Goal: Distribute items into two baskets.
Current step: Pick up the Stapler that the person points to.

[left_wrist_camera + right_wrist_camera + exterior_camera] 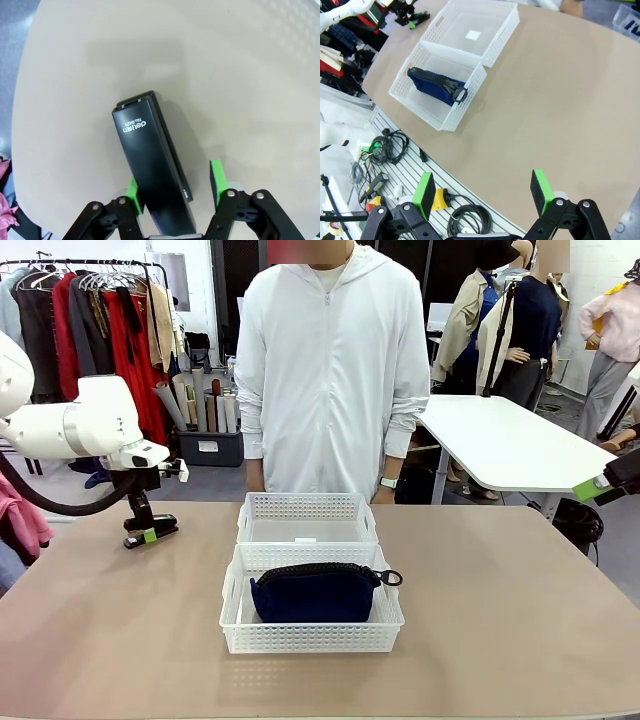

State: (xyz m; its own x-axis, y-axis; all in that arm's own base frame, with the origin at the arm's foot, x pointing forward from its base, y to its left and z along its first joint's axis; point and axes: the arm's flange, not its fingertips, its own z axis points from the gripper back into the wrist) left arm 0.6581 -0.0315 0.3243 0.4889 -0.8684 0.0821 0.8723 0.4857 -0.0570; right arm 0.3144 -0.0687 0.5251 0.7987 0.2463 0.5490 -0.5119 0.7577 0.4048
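Far left of the counter (500, 640): the stapler (150, 160) lies flat, well apart from the baskets. The left fingers (216, 180) reach down on either side of it and are partly drawn in. One pad touches its side and the other stands just off it, so there is no clamp.

Centre: two baskets sit touching, one behind the other. The far basket (307, 508) shows a white label on its bottom. The near basket (240, 625) holds the pouch (312, 595), zipper up, with the ring pull (390, 578) at its right end. A person (330, 370) stands behind the far basket.

Far right: the right fingers (540, 186) are spread wide with nothing between them, raised clear of the counter.
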